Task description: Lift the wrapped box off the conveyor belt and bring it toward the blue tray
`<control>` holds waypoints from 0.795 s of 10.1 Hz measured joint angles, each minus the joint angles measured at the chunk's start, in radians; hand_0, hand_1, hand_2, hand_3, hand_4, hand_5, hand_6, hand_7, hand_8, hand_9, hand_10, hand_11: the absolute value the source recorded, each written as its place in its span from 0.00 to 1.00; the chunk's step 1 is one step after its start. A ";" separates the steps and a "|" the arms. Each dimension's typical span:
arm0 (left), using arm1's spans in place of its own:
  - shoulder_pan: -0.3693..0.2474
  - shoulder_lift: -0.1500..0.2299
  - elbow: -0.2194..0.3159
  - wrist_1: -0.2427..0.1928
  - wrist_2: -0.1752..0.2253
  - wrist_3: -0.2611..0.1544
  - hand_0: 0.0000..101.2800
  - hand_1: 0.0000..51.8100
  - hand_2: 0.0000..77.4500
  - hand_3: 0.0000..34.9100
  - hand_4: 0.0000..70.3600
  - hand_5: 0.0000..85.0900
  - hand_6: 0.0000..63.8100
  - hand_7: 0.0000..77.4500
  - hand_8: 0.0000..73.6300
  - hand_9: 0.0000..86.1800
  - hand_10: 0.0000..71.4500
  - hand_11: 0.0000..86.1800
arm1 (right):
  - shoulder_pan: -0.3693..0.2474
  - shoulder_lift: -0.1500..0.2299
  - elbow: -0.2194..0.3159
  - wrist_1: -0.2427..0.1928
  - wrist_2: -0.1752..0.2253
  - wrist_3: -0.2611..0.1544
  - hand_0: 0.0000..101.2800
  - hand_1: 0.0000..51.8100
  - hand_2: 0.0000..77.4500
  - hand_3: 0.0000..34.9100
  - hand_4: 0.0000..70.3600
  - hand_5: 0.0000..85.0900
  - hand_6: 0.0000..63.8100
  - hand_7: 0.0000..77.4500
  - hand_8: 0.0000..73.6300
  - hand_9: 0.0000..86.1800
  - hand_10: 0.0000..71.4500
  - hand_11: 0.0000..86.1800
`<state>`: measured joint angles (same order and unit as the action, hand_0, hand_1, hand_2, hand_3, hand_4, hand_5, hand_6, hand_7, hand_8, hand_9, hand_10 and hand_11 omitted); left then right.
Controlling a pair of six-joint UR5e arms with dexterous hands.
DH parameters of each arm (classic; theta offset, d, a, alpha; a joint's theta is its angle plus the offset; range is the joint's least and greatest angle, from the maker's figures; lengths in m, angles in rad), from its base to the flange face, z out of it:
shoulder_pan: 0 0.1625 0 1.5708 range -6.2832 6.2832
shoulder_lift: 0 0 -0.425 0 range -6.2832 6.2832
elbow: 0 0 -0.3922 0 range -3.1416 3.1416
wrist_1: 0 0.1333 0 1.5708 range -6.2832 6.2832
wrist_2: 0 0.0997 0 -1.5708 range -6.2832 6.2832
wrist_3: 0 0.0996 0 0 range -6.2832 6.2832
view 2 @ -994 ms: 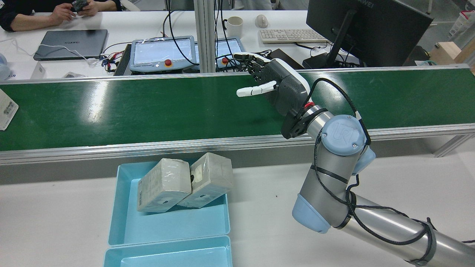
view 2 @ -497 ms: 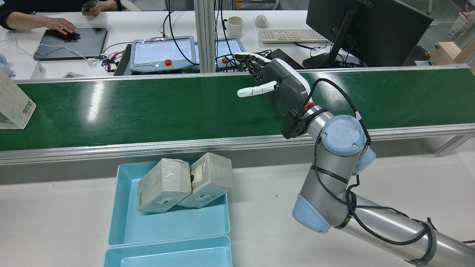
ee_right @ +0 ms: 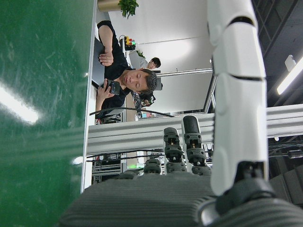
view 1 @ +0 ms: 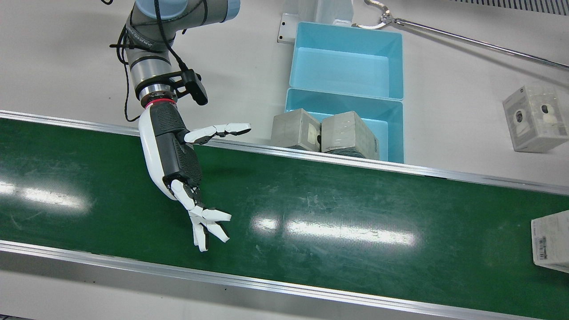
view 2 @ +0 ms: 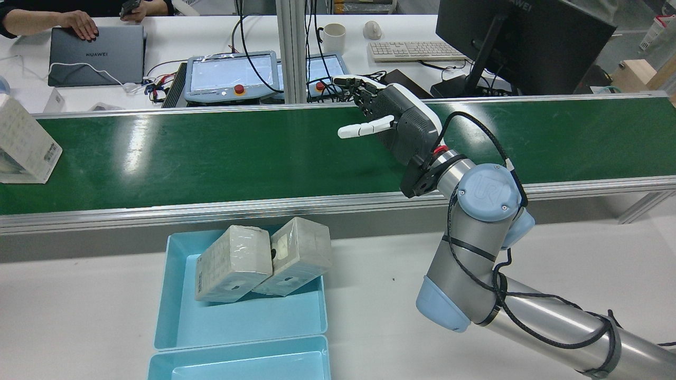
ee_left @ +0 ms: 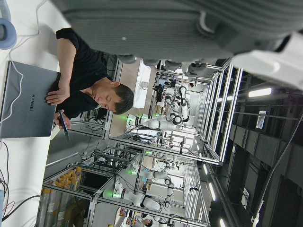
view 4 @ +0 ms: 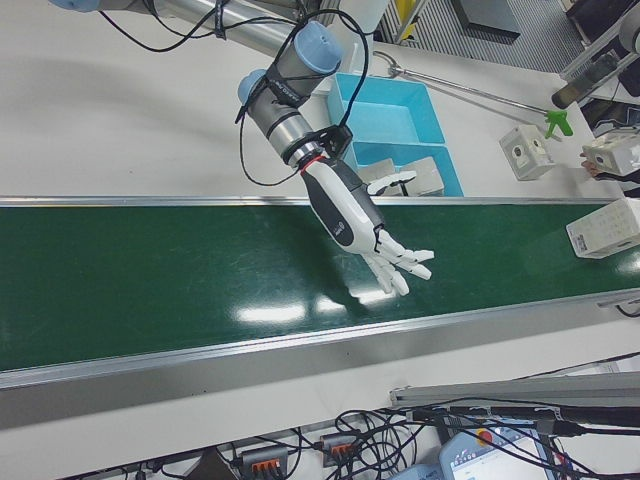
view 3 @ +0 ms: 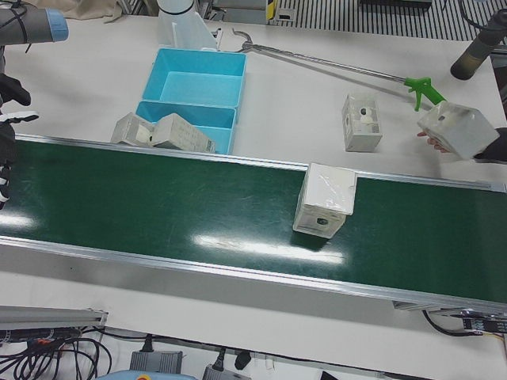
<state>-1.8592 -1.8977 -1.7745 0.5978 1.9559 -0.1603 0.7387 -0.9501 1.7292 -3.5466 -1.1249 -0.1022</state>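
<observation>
A wrapped white box (view 2: pixel 22 143) lies on the green conveyor belt (view 2: pixel 253 153) at the rear view's far left. It also shows in the front view (view 1: pixel 551 240) and the left-front view (view 3: pixel 325 199). My right hand (view 2: pixel 396 121) hovers over the belt, open and empty, fingers spread, far to the right of the box; it shows too in the front view (view 1: pixel 178 164). The blue tray (view 2: pixel 237 322) sits on the table before the belt, with two wrapped boxes (view 2: pixel 261 258) leaning in it. My left hand (ee_left: pixel 189 23) shows only as a grey palm.
A second blue tray (view 1: pixel 346 66) adjoins the first. Another box (view 1: pixel 535 118) stands on the table, and a person's hand holds one more (view 3: pixel 455 131). A long grabber tool (view 3: pixel 333 63) lies beside the trays. Monitor, pendants and laptop stand beyond the belt.
The wrapped box has come in along the belt from the rear view's left edge, moving right. My right hand has not moved.
</observation>
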 joint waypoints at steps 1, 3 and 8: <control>0.000 0.000 0.000 0.000 0.000 0.000 0.00 0.00 0.01 0.00 0.00 0.01 0.01 0.01 0.01 0.00 0.01 0.01 | 0.000 -0.001 0.000 0.000 0.000 0.001 0.49 0.32 0.14 0.00 0.17 0.29 0.10 0.09 0.03 0.04 0.00 0.01; 0.000 0.000 0.000 0.000 0.000 0.000 0.00 0.00 0.01 0.00 0.00 0.01 0.01 0.00 0.01 0.00 0.00 0.01 | 0.001 -0.001 0.001 0.001 0.000 0.003 0.49 0.32 0.14 0.00 0.17 0.29 0.10 0.09 0.03 0.04 0.00 0.01; 0.000 0.000 0.000 0.000 0.000 0.000 0.00 0.00 0.01 0.00 0.00 0.01 0.01 0.01 0.01 0.00 0.01 0.01 | 0.001 -0.002 0.001 0.001 0.000 0.004 0.49 0.32 0.14 0.00 0.19 0.29 0.10 0.09 0.02 0.06 0.00 0.01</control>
<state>-1.8592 -1.8977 -1.7745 0.5978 1.9559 -0.1603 0.7394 -0.9525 1.7303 -3.5455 -1.1244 -0.0985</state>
